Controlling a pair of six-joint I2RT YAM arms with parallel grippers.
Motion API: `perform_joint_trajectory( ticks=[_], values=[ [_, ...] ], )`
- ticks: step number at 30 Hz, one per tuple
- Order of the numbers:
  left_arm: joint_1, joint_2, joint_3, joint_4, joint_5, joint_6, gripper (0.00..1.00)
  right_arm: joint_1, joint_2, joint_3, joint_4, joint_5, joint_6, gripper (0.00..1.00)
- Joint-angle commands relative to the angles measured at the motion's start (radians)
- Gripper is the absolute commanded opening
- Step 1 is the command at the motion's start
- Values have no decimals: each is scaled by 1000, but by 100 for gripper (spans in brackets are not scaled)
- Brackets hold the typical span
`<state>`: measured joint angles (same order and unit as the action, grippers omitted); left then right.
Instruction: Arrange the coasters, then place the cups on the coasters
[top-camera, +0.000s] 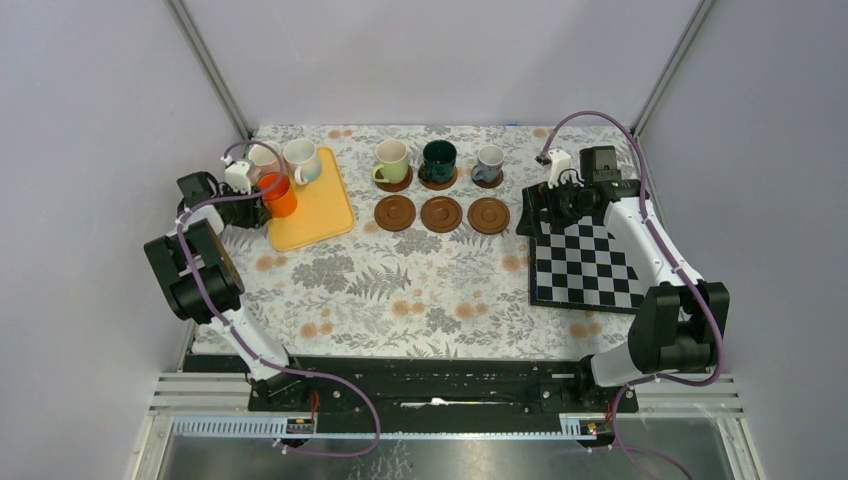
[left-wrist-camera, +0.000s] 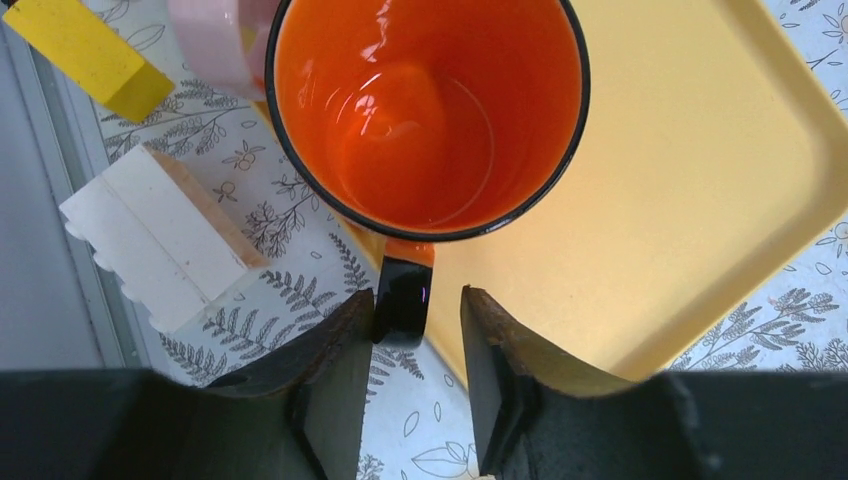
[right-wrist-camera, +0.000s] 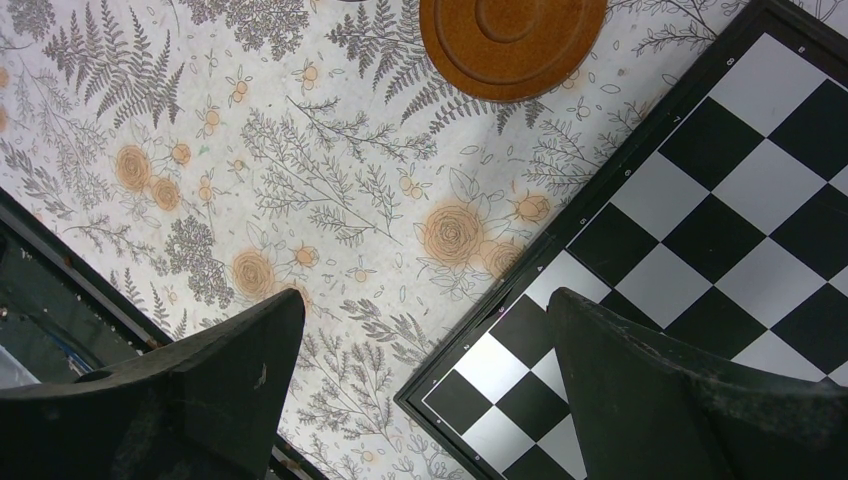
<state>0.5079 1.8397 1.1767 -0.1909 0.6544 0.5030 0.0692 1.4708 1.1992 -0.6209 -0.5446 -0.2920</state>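
Crowding the orange cup on the tray's left edge are a pink cup just beyond, a white block and a yellow block beside. Its handle sits between the left claw's half-closed jaws, close against one finger, clear of the other. Right claw gapes wide, empty, over the chessboard.

Bright, even light; glare glints inside the orange cup.

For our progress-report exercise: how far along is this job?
Done: six coasters out; pale green cup, dark cup, grey cup on the back three. In hand: left gripper straddles the orange cup's handle. Left: that, white cup, pink cup onto the front coasters.
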Motion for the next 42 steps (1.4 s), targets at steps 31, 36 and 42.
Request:
perform_joint_trajectory(
  ticks=[31,36,42],
  values=[
    [-154,-390,-248,42,111,-92,0,-1,-5,30,-4,-46,-4,98],
    [-247,-472,-243,6,133,-142,0,-2,0,31,7,-34,18,98],
    [-461,-561,-243,-15,76,-198,0,-3,13,35,31,-1,87,98]
  ],
)
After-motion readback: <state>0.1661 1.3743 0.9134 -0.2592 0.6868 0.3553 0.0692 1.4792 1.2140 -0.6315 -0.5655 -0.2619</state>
